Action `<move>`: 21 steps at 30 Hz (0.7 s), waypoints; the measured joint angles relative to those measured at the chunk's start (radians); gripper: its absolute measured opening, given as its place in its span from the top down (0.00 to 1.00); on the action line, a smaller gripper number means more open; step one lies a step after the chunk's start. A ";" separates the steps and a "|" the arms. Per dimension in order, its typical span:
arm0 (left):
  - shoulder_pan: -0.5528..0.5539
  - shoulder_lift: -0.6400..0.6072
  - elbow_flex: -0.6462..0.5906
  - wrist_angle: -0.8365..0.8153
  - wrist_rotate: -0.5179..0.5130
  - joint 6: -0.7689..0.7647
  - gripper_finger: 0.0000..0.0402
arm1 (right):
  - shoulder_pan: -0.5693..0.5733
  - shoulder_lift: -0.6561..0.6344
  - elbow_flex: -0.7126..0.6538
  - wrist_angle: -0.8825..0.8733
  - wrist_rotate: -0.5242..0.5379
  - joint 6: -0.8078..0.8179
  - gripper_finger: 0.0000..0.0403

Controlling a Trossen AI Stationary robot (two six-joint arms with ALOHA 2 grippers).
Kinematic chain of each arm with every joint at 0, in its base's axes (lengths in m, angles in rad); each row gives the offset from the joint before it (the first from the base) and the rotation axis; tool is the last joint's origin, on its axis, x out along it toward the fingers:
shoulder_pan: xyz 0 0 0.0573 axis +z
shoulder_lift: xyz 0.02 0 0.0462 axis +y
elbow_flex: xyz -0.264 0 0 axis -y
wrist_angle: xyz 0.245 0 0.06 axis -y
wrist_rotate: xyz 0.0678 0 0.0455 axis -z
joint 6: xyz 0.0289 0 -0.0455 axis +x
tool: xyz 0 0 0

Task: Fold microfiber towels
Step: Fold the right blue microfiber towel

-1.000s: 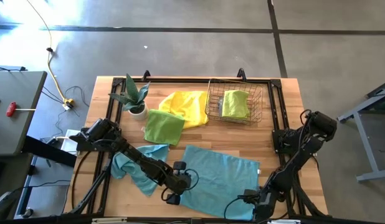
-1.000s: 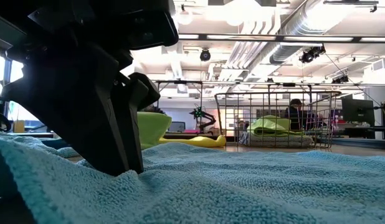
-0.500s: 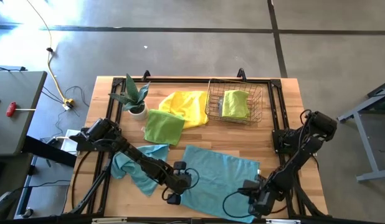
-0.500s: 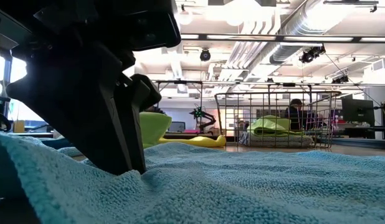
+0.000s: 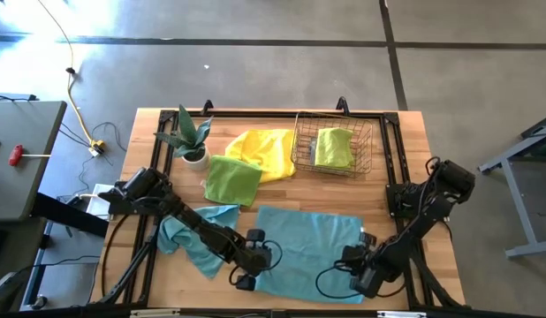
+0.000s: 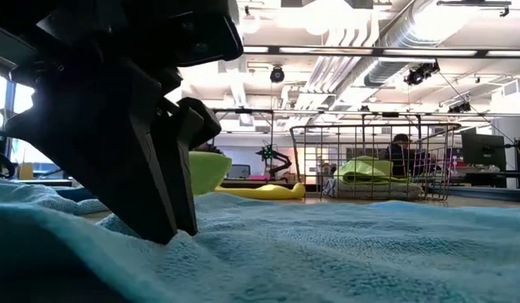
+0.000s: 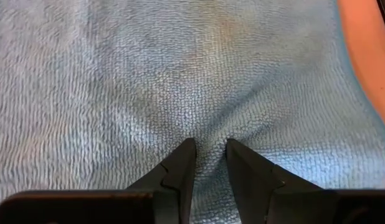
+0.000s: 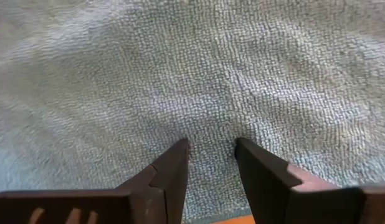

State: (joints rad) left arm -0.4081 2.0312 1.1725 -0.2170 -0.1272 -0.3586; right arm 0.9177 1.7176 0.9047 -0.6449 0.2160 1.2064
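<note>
A large teal towel (image 5: 304, 247) lies spread on the table's near middle. My left gripper (image 5: 246, 268) stands on its near left part and is part open; it also shows in the left wrist view (image 7: 209, 149) and, large, at the left of the low view (image 6: 172, 227). My right gripper (image 5: 357, 263) stands on the towel's near right part and is part open. A second teal towel (image 5: 189, 234) lies crumpled on the table at the left. My left gripper has a small pucker of the teal towel (image 7: 210, 138) between its two fingertips, near the towel's near left corner. The fingers come from above, pointing down. The rest of the towel lies on the table, with creases running toward the fingers. My right gripper has a patch of the teal towel (image 8: 211, 134) between its two fingertips, near the towel's near right corner. The fingers come from above, pointing down. The towel around them lies on the table; one layer or several, I cannot tell.
A lime green towel (image 5: 231, 179) and a yellow towel (image 5: 260, 150) lie behind the teal ones. A potted plant (image 5: 192, 140) stands at the far left. A wire basket (image 5: 301, 146) at the far middle holds a lime green towel (image 5: 333, 146).
My right gripper has gone toward the table's far edge and a little left, drawing the teal towel's near right part along with it. The towel's far right corner has shifted the same way.
</note>
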 joint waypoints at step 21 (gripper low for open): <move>0.106 -0.036 0.000 -0.076 0.018 0.022 0.79 | -0.279 -0.003 -0.003 -0.269 0.005 -0.427 0.67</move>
State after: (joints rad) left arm -0.3020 1.9952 1.1724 -0.2931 -0.1087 -0.3365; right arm 0.6389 1.7143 0.9012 -0.9138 0.2210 0.7793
